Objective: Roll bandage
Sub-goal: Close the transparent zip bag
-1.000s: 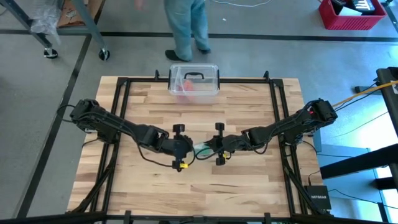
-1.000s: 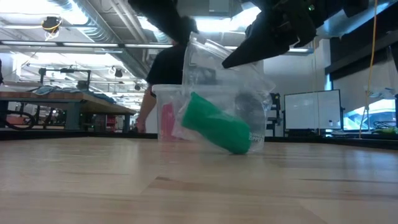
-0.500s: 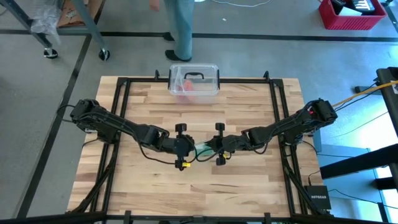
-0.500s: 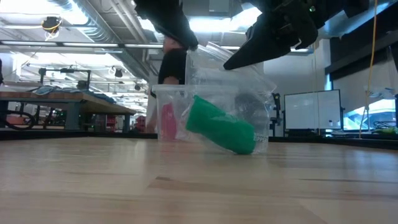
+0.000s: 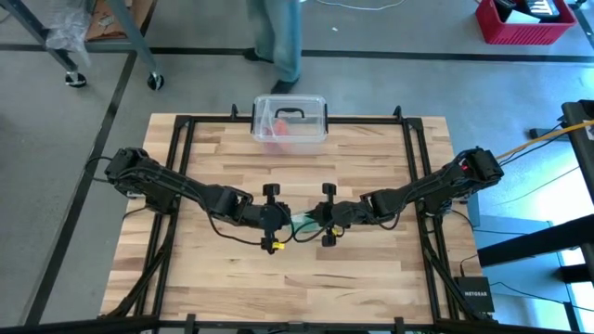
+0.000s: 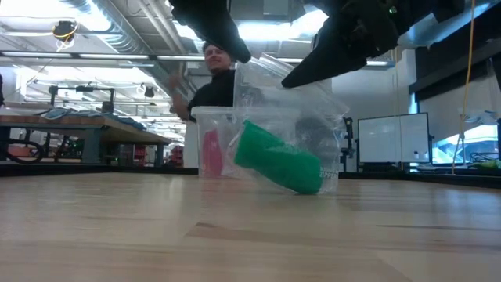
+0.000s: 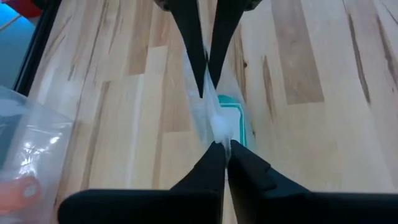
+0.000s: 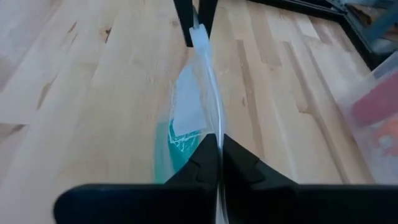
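The green bandage (image 6: 278, 160) is a roll lying tilted inside a clear plastic wrapper (image 6: 301, 102), which hangs between my two grippers over the middle of the table. My left gripper (image 7: 222, 147) is shut on the wrapper's upper edge on the left. My right gripper (image 8: 217, 138) is shut on the same edge on the right. The high view shows both grippers, left (image 5: 282, 220) and right (image 5: 316, 219), close together with the bandage (image 5: 302, 223) between them. Whether the wrapper's bottom touches the table, I cannot tell. My left gripper pinches the wrapper's top edge (image 7: 219, 132) between its two fingertips, slanting down from the table's left. The plastic runs taut across to the other gripper, and the bandage (image 7: 239, 118) hangs below in the wrapper. My right gripper pinches the same top edge (image 8: 215, 127) between its two fingertips, slanting down from the table's right. The wrapper is drawn into a thin upright sheet between the grippers, with the bandage (image 8: 177, 149) hanging inside it.
A clear plastic box with a black handle (image 5: 290, 119) stands at the table's far edge, with something red inside. A person (image 6: 215, 78) stands behind the far edge. Bare wooden tabletop (image 5: 306, 278) lies toward the near edge.
My left gripper has shut on the wrapper's top edge, staying where it was. The bandage in the wrapper has shifted slightly toward the right. My right gripper has kept its hold. The person beyond the far edge has only shifted their stance.
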Tool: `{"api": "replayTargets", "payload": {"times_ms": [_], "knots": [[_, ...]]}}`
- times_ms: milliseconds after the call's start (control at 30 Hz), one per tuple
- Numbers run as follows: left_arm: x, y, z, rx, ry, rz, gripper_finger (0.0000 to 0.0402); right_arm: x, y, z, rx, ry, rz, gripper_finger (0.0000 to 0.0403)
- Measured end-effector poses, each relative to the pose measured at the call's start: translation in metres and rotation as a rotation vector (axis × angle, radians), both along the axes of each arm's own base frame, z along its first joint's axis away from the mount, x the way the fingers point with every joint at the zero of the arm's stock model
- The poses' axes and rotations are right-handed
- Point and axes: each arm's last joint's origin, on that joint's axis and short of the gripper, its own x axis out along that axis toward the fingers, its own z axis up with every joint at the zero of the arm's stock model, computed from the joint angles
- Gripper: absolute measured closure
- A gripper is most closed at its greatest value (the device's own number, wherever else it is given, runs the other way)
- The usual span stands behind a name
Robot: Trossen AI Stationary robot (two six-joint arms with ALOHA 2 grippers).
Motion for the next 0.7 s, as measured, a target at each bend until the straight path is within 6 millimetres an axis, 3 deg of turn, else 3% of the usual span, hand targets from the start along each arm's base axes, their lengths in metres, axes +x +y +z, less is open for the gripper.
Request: {"api": "replayTargets", "payload": {"times_ms": [200, 433, 700], "knots": [[0.000, 0.000, 0.000, 0.019, 0.001, -0.007, 0.0399, -0.002, 0.000, 0.006, 0.012, 0.012, 0.000, 0.0373], [0.000, 0.000, 0.000, 0.023, 0.003, -0.007, 0.0401, -0.008, -0.002, 0.045, 0.039, 0.059, -0.024, 0.0282], [0.000, -0.001, 0.000, 0.024, -0.001, -0.008, 0.0401, 0.008, 0.005, 0.040, 0.047, -0.020, 0.097, 0.0223]]}}
